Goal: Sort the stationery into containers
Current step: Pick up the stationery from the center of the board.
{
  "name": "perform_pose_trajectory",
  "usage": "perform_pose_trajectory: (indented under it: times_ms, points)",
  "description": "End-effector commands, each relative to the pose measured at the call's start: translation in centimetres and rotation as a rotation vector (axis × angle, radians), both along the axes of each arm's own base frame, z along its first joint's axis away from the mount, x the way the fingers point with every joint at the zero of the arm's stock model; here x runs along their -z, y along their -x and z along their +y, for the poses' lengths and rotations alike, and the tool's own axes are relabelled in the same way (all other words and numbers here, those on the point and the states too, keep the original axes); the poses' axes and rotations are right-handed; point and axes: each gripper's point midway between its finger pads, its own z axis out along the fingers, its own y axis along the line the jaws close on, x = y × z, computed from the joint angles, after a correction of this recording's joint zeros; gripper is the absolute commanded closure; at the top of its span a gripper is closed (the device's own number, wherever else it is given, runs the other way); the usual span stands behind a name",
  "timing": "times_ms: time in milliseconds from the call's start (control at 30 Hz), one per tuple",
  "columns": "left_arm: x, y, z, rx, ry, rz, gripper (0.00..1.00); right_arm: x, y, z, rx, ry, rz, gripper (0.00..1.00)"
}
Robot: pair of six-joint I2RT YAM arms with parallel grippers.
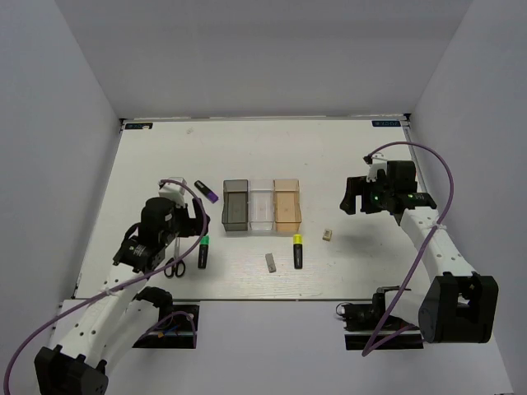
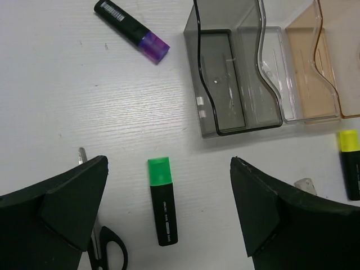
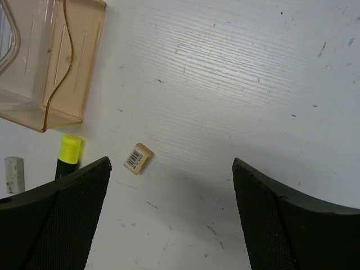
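Three bins stand in a row: smoky grey point(image 1: 235, 206), clear point(image 1: 261, 204), orange-tan point(image 1: 286, 203). My left gripper point(image 2: 169, 208) is open and empty above the green-capped highlighter point(image 2: 162, 198), which lies flat between the jaws. The black-handled scissors point(image 2: 101, 247) lie partly under its left finger. The purple-capped highlighter point(image 2: 132, 29) lies at the far left. The yellow-capped highlighter point(image 1: 298, 250) and the grey eraser point(image 1: 270, 262) lie in front of the bins. My right gripper point(image 3: 171, 208) is open and empty, raised above the table, with the beige eraser point(image 3: 138, 158) ahead and left of it.
The table's near edge point(image 1: 247, 298) runs just in front of the items. White walls enclose the table on three sides. The left arm point(image 1: 152, 234) hangs over the scissors and green-capped highlighter.
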Motion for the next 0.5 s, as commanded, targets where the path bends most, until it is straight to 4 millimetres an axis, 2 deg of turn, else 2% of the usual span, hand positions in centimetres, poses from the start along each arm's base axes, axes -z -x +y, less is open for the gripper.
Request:
perform_pose_trajectory:
  times_ms: [0,100,200,233,267,300,333,367,400,433,467]
  points:
    - [-0.7,-0.3,-0.7,0.017,0.037,0.001,0.0,-1.4,-0.9,-0.3,0.008,0.01,-0.069,0.1]
    - [-0.4,-0.6,-1.1,0.009,0.061,0.027,0.01,-1.7,-0.3,0.1,-0.062,0.022,-0.088,0.1]
    - [0.2,-1.0,-1.3,-0.009,0.07,0.068,0.08,-1.6,0.9,1.4,-0.182,0.011,-0.091,0.1]
    - [0.2,-1.2,-1.3,-0.019,0.075,0.077,0.14,-2.3,0.9,1.8,-0.212,-0.018,-0.101,0.54]
    - [-0.4,-1.8,-1.3,-0.03,0.083,0.078,0.22,-1.9,1.6,1.9,-0.22,-0.022,-0.056,1.0]
    - [0.1,-2.1,-1.3,-0.057,0.099,0.116,0.34,-2.7,1.1,2.0,-0.201,-0.038,-0.052,1.0]
    - [0.6,-2.5,-1.4,-0.071,0.101,0.145,0.53,-3.2,1.0,2.2,-0.201,-0.052,-0.04,1.0]
    - [-0.2,-3.5,-1.5,-0.113,0.124,0.154,0.96,-3.5,0.9,2.3,-0.199,-0.06,-0.038,1.0]
    - [-0.3,-3.9,-1.4,-0.14,0.126,0.166,1.0,-3.7,0.8,2.7,-0.193,-0.079,-0.027,1.0]
    - [0.8,-4.4,-1.1,-0.179,0.105,0.217,1.0,-3.8,0.6,2.9,-0.193,-0.094,-0.024,0.72]
    - [-1.0,-5.8,-1.1,-0.219,0.12,0.196,1.0,-3.7,0.6,3.0,-0.196,-0.109,-0.019,0.11]
